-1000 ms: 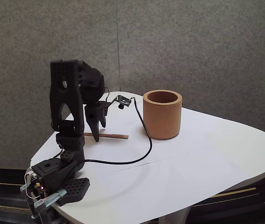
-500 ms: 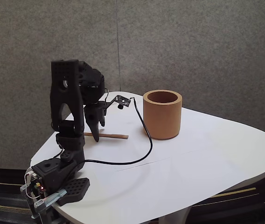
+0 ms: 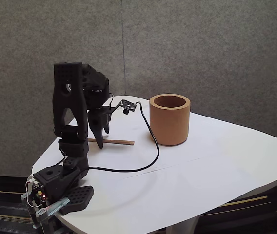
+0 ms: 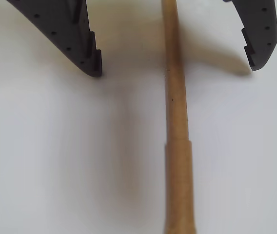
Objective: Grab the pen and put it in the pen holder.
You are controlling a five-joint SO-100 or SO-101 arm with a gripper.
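Hand (image 4: 175, 68) spread wide, straddling pen (image 4: 177, 146), which lies flat on worktop (image 3: 202, 161), w/ pen holder (image 3: 170, 119) apart to the right in fixed view. Pen sits about midway btwn the tips.

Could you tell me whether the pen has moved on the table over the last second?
No. In the fixed view the pen lies flat, left of the pen holder, its tip equally near the black cable as before.
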